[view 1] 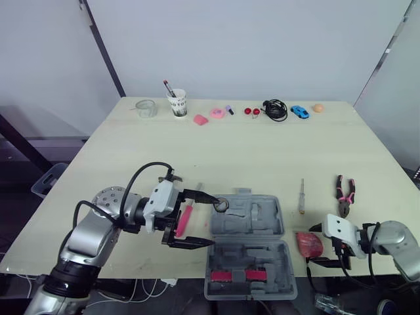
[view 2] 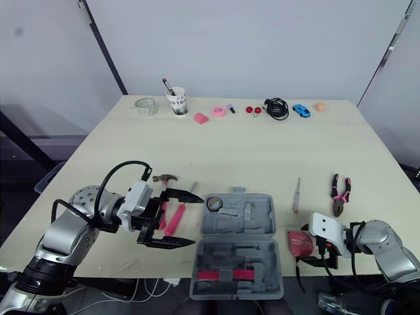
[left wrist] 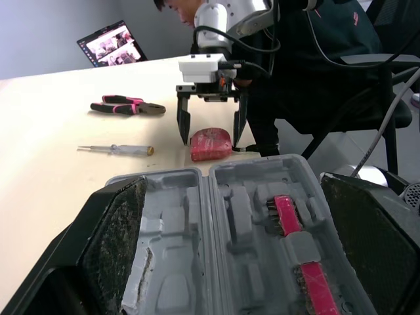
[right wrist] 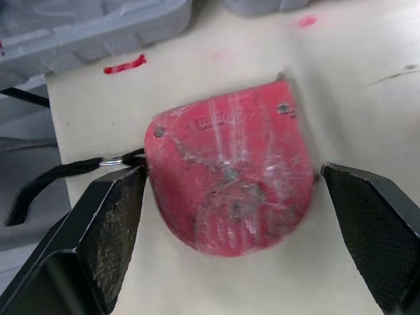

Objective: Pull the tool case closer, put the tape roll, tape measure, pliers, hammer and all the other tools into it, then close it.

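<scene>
Already near, tool case [view 1: 248,226]: it lies open at the near edge in front of you, so count the pull as done. Its near half holds a pink-red insert [view 1: 243,274], and the other moulded seats look bare.
Right gripper [left wrist: 211,139]: jaws wide, one finger on each side of the tape measure, not closed on it.
Tape measure [view 1: 309,244]: red, on the table just right of the case; you have yet to lift it in.
Left gripper [view 2: 197,220]: jaws wide and empty, pointing at the case's left side.
Hammer [view 2: 172,216]: pink handle, on the table just left of the case, by the left gripper; not packed.
Tape roll [view 1: 221,204]: at the far-left corner of the case; you cannot tell whether it is seated.
Screwdriver [view 1: 301,195]: on the table right of the case, beyond the tape measure; not packed.
Pliers [view 1: 345,195]: further right, well apart from the case; not packed.
Far edge: a paper cup [view 1: 177,103], a black cable [view 1: 274,109] and a toy car [view 1: 300,111], which look like clutter, not tools.
Left to do: you have five tools to load, counting the pink-handled screwdriver by the hammer, and then the lid to shut; by this reading you are under halfway.
</scene>
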{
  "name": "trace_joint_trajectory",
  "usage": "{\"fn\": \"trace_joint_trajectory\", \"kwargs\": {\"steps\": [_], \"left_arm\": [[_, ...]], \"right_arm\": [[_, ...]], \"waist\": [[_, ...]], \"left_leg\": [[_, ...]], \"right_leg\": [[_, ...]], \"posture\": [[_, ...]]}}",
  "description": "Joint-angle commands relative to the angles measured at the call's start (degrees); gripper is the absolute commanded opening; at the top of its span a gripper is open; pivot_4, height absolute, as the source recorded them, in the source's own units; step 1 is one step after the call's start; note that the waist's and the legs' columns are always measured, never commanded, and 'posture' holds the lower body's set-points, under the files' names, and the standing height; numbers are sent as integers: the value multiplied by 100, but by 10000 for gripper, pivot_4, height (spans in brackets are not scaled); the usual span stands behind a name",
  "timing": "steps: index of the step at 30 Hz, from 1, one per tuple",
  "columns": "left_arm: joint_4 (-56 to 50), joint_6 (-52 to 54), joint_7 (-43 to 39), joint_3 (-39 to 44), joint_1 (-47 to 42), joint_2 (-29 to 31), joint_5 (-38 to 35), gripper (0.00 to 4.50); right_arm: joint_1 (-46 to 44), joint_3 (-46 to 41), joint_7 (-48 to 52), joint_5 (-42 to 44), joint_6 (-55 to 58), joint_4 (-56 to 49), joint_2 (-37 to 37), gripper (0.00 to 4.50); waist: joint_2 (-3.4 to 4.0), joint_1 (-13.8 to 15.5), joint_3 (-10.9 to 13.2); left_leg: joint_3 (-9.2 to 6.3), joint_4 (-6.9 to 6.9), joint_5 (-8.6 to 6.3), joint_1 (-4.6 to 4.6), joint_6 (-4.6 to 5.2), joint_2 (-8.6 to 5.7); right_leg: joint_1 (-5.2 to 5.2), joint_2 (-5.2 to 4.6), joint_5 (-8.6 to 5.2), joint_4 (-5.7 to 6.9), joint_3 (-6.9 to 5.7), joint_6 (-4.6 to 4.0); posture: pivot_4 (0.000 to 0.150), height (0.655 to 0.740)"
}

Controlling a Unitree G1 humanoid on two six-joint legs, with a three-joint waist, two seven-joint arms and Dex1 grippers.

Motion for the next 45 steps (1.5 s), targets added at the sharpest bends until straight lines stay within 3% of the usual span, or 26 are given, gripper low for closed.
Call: {"fn": "trace_joint_trajectory", "kwargs": {"steps": [1,11,13,14,15,17,34,45], "left_arm": [[-36,-75,-3,49,-55,16,-2,45000],[-43,-116,36,42,-13,19,44,45000],[-38,-122,33,36,-7,14,53,45000],[-31,-128,28,32,-4,12,58,45000],[-25,-136,24,27,-2,9,64,45000],[-8,-149,20,19,-8,2,76,45000],[16,-207,18,8,27,-16,131,45000],[10,-137,279,216,218,7,26,45000]], "right_arm": [[-48,26,77,-24,-167,106,-19,44728],[-181,90,70,-106,-615,589,108,44728],[-198,99,95,-127,-723,678,108,39471],[-204,92,98,-127,-773,708,115,38974],[-213,103,119,-145,-854,736,106,32742],[-237,116,145,-174,-1007,790,101,31021],[-331,117,85,-229,-1346,1110,106,31021],[-199,-238,-485,-361,604,-790,-379,31021]], "waist": [[0,0,0],[-3,-17,-2],[-3,-17,-2],[-3,-14,-2],[-3,-10,-2],[-3,-7,-2],[-6,-7,-4],[5,-6,4]], "left_leg": [[0,0,0,0,0,0],[1,0,0,4,0,1],[1,0,0,4,0,1],[2,0,0,4,0,1],[1,0,0,4,0,2],[1,0,0,4,0,2],[2,3,0,6,0,2],[1,3,0,6,0,2]], "right_leg": [[0,0,0,0,0,0],[1,1,0,1,0,0],[2,1,0,1,0,0],[2,1,0,1,1,0],[2,1,0,1,0,0],[2,1,0,1,0,0],[4,1,1,1,1,-1],[1,-1,1,5,3,-1]], "posture": [[1500,7400],[1500,7400],[1500,7400],[1500,7400],[1500,7400],[1500,7400],[1500,7400],[1500,7400]]}}
